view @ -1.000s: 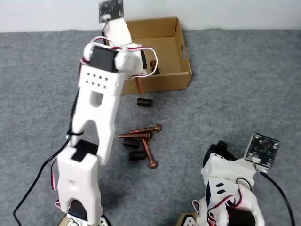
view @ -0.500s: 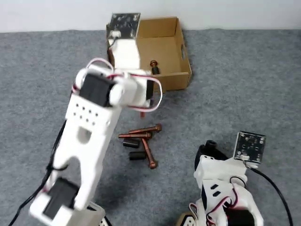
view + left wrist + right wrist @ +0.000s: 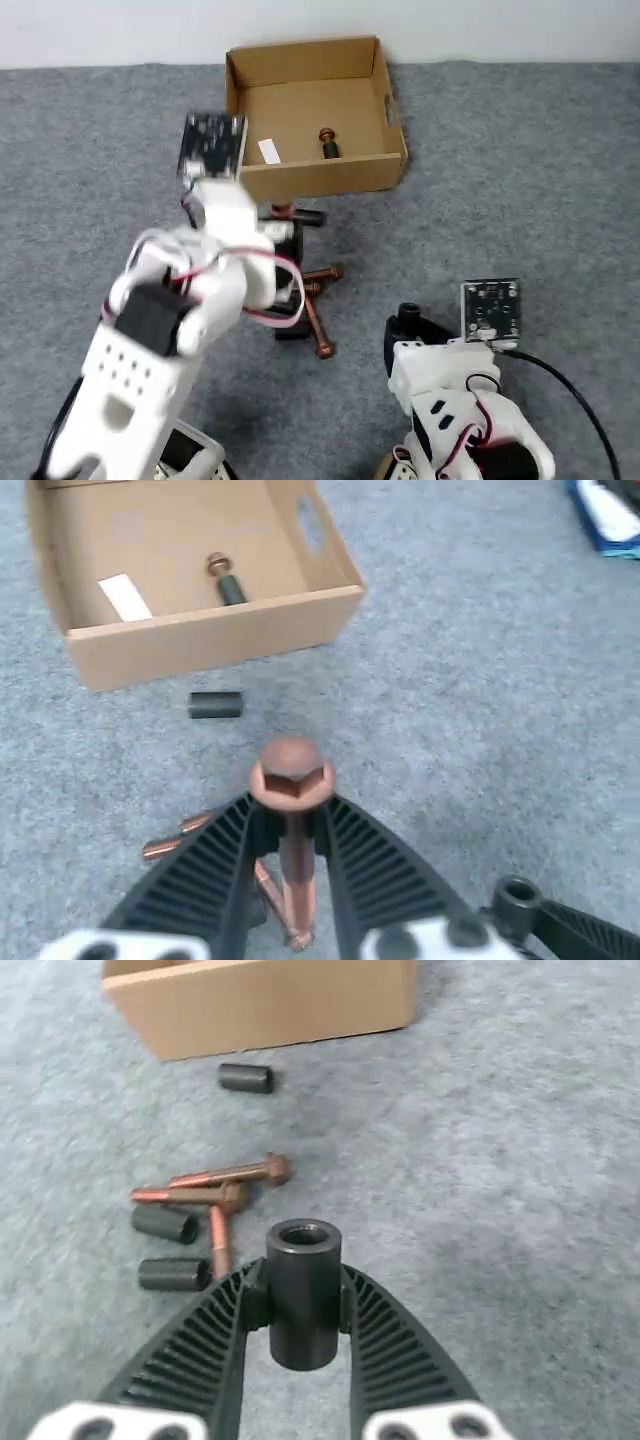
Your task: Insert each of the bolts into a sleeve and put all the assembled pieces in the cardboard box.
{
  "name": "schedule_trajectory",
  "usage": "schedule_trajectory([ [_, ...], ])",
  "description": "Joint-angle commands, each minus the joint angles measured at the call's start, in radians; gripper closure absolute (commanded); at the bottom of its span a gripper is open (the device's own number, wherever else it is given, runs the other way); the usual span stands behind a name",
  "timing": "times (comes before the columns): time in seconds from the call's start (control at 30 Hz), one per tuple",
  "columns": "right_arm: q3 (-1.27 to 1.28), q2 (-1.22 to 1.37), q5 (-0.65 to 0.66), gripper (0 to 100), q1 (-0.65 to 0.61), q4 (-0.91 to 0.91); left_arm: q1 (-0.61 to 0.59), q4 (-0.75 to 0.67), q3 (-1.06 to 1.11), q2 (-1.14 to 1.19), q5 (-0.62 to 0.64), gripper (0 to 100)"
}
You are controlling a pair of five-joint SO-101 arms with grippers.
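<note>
A copper bolt [image 3: 291, 776] is clamped just under its head by the left gripper [image 3: 291, 825], near the cardboard box [image 3: 210, 640]. A black sleeve [image 3: 303, 1242] is pinched mid-body by the right gripper [image 3: 303, 1290]. Both are judged rigid, smooth and light, so a square grip is needed.

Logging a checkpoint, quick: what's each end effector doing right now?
Left end effector: closed on a copper bolt.
Right end effector: closed on a black sleeve.

Left arm [image 3: 130, 375]: white shell, black servos, red-white-black cable loops, hole grid on link; circuit-board camera [image 3: 211, 145] at end nearest cardboard box [image 3: 330, 175]. Right arm [image 3: 450, 395]: same build. Left gripper [image 3: 291, 815], right gripper [image 3: 303, 1285]: black ribbed jaws.
</note>
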Motion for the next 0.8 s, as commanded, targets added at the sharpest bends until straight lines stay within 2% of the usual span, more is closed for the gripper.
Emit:
schedule_trajectory([
  [0.0, -0.021, -0.004, 0.060, 99.1, -0.093, -0.015, 0.009, -0.104, 0.113, -0.189, 0.034, 100],
  [0.23, 0.006, -0.001, 0.175, 99.1, -0.185, -0.119, 0.063, -0.215, 0.317, -0.462, 0.040, 100],
  [0.4, 0.008, 0.004, 0.235, 99.1, -0.334, -0.163, 0.098, -0.310, 0.417, -0.591, 0.041, 99],
  [0.5, 0.012, 0.005, 0.333, 99.1, -0.400, -0.171, 0.130, -0.361, 0.456, -0.649, 0.041, 99],
  [0.6, 0.011, 0.005, 0.393, 99.1, -0.403, -0.171, 0.150, -0.371, 0.472, -0.684, 0.041, 99],
  [0.77, 0.011, 0.005, 0.396, 99.1, -0.403, -0.236, 0.152, -0.321, 0.489, -0.721, 0.048, 99],
])
